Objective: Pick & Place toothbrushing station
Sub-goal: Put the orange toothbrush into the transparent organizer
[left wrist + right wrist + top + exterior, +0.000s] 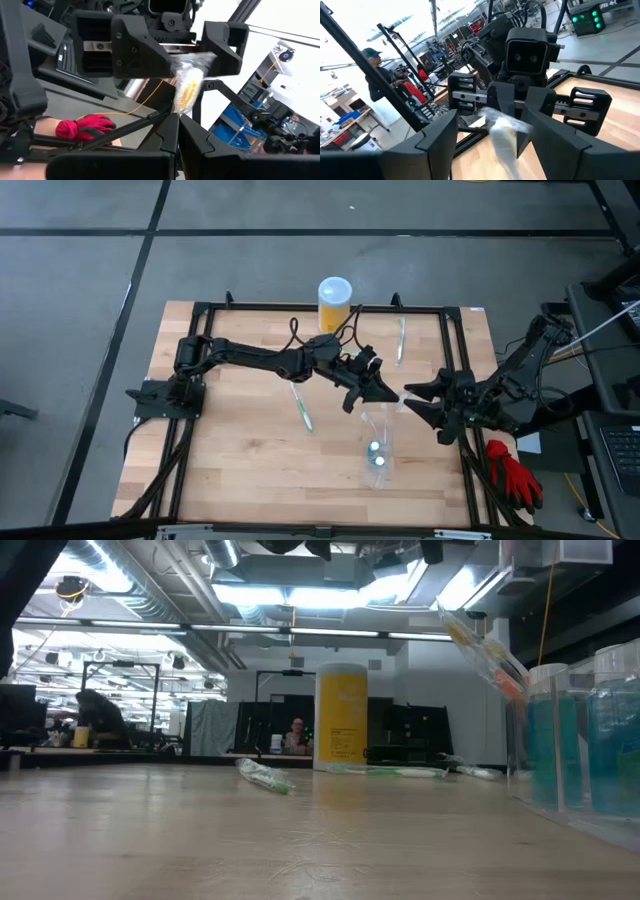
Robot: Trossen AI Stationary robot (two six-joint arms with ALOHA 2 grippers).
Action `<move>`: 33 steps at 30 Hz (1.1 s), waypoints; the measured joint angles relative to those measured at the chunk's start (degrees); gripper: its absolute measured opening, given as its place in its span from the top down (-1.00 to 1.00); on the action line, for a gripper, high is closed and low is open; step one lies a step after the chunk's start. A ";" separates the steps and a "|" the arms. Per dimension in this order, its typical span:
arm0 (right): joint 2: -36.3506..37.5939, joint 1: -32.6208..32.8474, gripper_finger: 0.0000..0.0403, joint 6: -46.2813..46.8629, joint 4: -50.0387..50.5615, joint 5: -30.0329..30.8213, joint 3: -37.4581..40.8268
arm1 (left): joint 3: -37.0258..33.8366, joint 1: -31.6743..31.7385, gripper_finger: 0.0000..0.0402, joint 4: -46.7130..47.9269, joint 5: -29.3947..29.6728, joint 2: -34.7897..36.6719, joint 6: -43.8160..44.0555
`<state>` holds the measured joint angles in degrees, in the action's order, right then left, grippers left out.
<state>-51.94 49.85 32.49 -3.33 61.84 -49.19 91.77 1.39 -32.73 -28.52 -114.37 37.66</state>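
Observation:
A slim toothbrush in a clear wrapper (187,85) is held in the air between my two grippers; another shows slanted in the low view (482,652). My left gripper (390,393) is shut on it above the table's middle right. My right gripper (415,405) faces it from the right, open, with its fingers (440,137) standing on either side of the brush (504,131) without touching it. A clear cup (378,452) with something teal inside stands near the front. A green toothbrush (302,410) and another toothbrush (401,340) lie flat on the table. My left gripper pinches the wrapped toothbrush between its two fingertips near one end (179,111). The fingers come about level from the table's left. The brush sticks out beyond the fingertips toward my right gripper, tilted and lifted clear of the table.
A yellow jar with a white lid (334,302) stands at the table's far edge. A red glove (512,472) lies off the table's right side. A black frame (300,308) runs around the wooden top. People sit in the room behind (296,735).

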 joint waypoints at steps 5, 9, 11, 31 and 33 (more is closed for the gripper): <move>-0.22 -0.68 -0.19 -0.18 -0.33 -0.02 0.00 | 0.00 -0.03 0.99 0.00 0.05 0.00 0.11; -0.22 -0.97 -0.16 -0.37 -0.42 -0.02 0.00 | 0.00 -0.02 0.99 -0.02 -0.08 0.00 0.36; -0.22 -0.97 -0.09 -0.39 -0.44 -0.02 0.00 | 0.00 0.04 0.99 -0.02 -0.08 0.00 0.36; -0.22 -1.01 0.98 -5.14 -1.74 -2.34 0.02 | 0.00 0.17 0.97 -0.13 -1.35 0.00 0.40; -0.22 -1.01 0.98 -5.40 -2.16 -2.29 0.02 | 0.00 0.43 0.93 0.26 -1.35 0.00 0.63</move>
<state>-52.16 48.84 27.09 -5.48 59.55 -49.17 91.77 1.82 -32.47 -29.87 -114.36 38.29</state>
